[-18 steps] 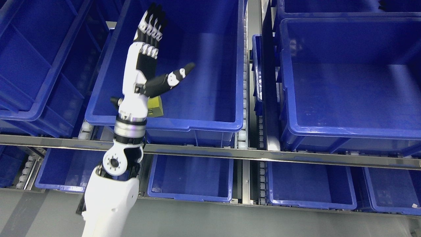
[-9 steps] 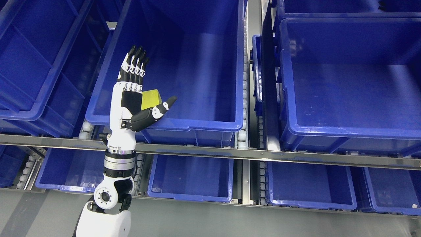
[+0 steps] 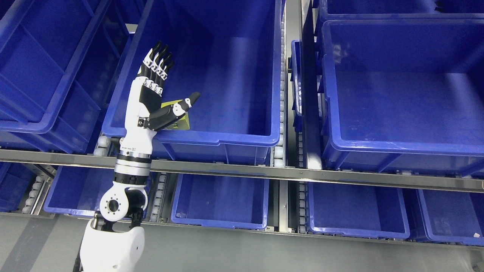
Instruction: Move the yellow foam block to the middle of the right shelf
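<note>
The yellow foam block [image 3: 180,121] lies in the front left corner of a large blue bin [image 3: 227,138] on the left shelf's middle level. My thumb partly hides it. My left hand [image 3: 172,79] reaches up over the bin's front rim, fingers straight and thumb spread to the right, holding nothing. The palm is just left of the block and the thumb crosses above it. I cannot tell whether the hand touches it. The right shelf's middle level holds another large blue bin [image 3: 401,147].
A metal shelf rail [image 3: 264,173] runs across below the middle bins. Smaller blue bins [image 3: 221,224] stand on the lower level. A vertical post [image 3: 308,113] with roller tracks divides the left and right shelves. More blue bins [image 3: 41,128] stand at the far left.
My left hand has come down a little toward the bin's front left corner, beside the block, and stayed open. The camera has shifted slightly.
</note>
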{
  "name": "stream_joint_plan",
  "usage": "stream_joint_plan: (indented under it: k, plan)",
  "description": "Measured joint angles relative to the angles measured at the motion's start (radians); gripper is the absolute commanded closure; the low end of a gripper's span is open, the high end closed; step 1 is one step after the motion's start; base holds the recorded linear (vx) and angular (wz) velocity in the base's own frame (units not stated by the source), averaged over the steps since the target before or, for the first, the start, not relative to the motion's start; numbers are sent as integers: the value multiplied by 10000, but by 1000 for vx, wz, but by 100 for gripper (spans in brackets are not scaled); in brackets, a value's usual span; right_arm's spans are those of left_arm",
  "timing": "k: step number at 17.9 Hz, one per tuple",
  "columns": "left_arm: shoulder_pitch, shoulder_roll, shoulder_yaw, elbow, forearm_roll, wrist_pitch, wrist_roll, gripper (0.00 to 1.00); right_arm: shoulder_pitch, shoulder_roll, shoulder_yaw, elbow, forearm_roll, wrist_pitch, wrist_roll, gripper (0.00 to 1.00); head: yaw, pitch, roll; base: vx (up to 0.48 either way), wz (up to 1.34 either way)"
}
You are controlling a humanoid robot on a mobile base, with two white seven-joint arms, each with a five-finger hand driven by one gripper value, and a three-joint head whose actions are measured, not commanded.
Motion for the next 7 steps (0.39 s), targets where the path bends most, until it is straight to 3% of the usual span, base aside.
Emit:
stream_joint_plan:
  k: [3, 7]
  plan:
    - [-299, 0, 52, -13, 1, 624, 7, 4, 0, 0, 0, 0, 0, 0, 0, 0, 0, 0, 0, -20, -67]
    - [-625, 0, 122, -71, 8, 639, -7, 3, 0, 0, 0, 0, 0, 0, 0, 0, 0, 0, 0, -25, -72]
